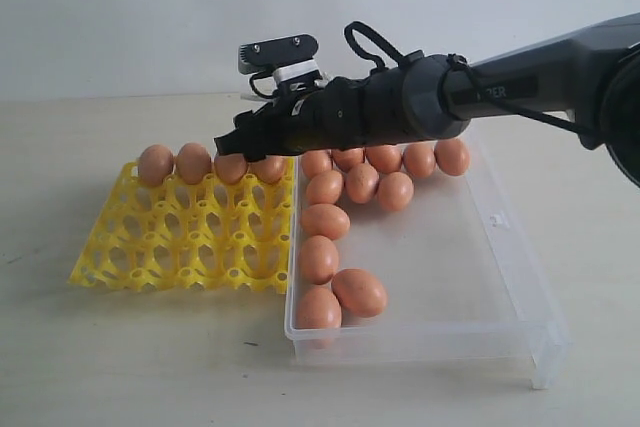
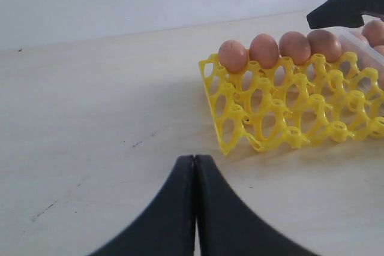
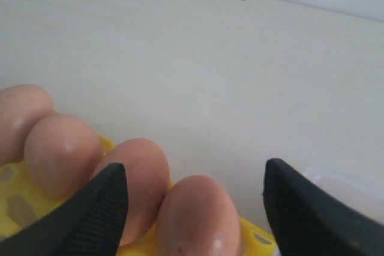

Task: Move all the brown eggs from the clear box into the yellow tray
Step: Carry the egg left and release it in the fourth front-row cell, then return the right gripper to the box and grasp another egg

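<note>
The yellow tray lies on the left with a row of brown eggs along its far edge. The clear box on the right holds several more brown eggs. My right gripper reaches across to the tray's far right corner. In the right wrist view this gripper is open, its fingers standing apart on either side of the last egg, which rests in the tray. My left gripper is shut and empty, well above the table in front of the tray.
The box's near wall stands close to the table's front. The right arm stretches over the box's far end. Bare table lies left of the tray and around the left gripper.
</note>
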`<action>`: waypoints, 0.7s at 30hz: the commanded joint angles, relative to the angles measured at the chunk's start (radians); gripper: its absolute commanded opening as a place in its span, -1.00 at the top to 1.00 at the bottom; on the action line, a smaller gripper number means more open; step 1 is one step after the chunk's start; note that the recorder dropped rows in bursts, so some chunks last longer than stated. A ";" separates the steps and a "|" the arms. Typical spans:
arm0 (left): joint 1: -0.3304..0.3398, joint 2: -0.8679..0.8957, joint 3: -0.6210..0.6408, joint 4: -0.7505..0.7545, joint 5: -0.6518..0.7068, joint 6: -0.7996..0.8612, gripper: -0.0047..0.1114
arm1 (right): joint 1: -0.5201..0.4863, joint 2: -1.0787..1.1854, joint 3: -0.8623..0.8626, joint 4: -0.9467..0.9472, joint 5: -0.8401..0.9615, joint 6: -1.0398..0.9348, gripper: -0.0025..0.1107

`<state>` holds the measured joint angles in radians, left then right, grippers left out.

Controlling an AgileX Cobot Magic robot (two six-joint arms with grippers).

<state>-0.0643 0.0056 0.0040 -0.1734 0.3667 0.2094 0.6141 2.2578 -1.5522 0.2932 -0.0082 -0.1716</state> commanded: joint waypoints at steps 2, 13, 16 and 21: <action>-0.004 -0.006 -0.004 0.002 -0.008 0.000 0.92 | 0.003 -0.055 -0.003 -0.007 0.058 -0.002 -0.13; -0.004 -0.006 -0.004 0.002 -0.008 0.000 0.92 | 0.003 -0.441 0.093 -0.055 0.425 -0.023 0.03; -0.004 -0.006 -0.004 0.002 -0.008 0.000 0.92 | -0.025 -0.579 0.191 -0.064 0.538 -0.028 0.03; -0.004 -0.006 -0.004 0.002 -0.008 0.000 0.92 | -0.163 -0.633 0.260 -0.091 0.652 0.029 0.03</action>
<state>-0.0643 0.0056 0.0040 -0.1734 0.3667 0.2094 0.5201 1.6261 -1.3113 0.2327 0.5664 -0.1718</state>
